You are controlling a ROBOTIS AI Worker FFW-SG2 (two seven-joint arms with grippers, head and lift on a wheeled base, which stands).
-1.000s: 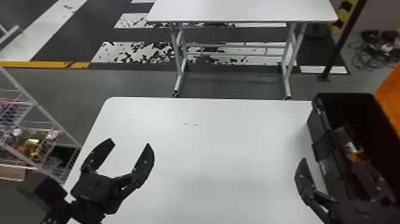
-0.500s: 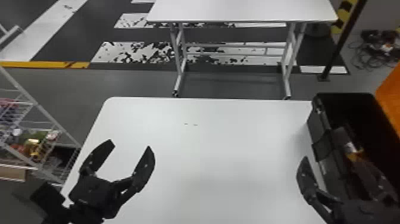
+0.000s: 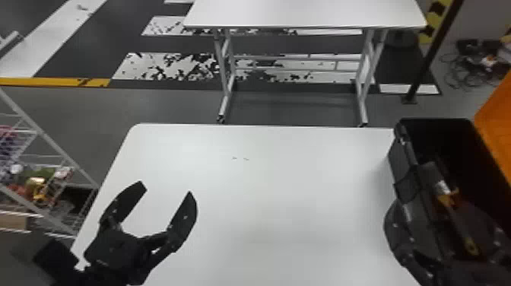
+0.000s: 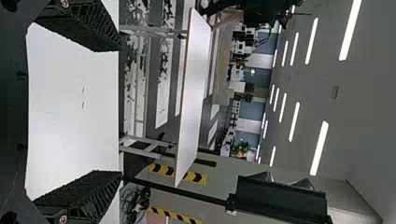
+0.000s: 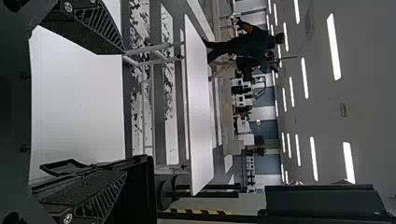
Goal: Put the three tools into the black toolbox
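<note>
The black toolbox (image 3: pixel 403 169) stands at the table's right side. Inside it lies a tool with an orange-yellow handle (image 3: pixel 454 201) and a silvery part, beside a dark grey piece (image 3: pixel 429 173); how many tools are in there I cannot tell. My left gripper (image 3: pixel 165 187) is over the table's left part, fingers wide apart around nothing; the left wrist view has this gripper (image 4: pixel 119 112) over bare tabletop. Around the toolbox's near part, my right gripper (image 3: pixel 426 201) is open, one finger beside its left wall. From the right wrist, that gripper (image 5: pixel 125 112) has one finger against the toolbox (image 5: pixel 141 186).
The white table (image 3: pixel 273 190) fills the middle. An orange lid (image 3: pixel 498 118) rises at the toolbox's right. To the left is a wire shelf (image 3: pixel 49 152) with small items; a second white table (image 3: pixel 304 13) stands farther off, with a dark post at its right.
My right gripper has shifted slightly right. The left one has drawn back a little, towards the near side. Both have kept their fingers apart, and the toolbox has stayed still.
</note>
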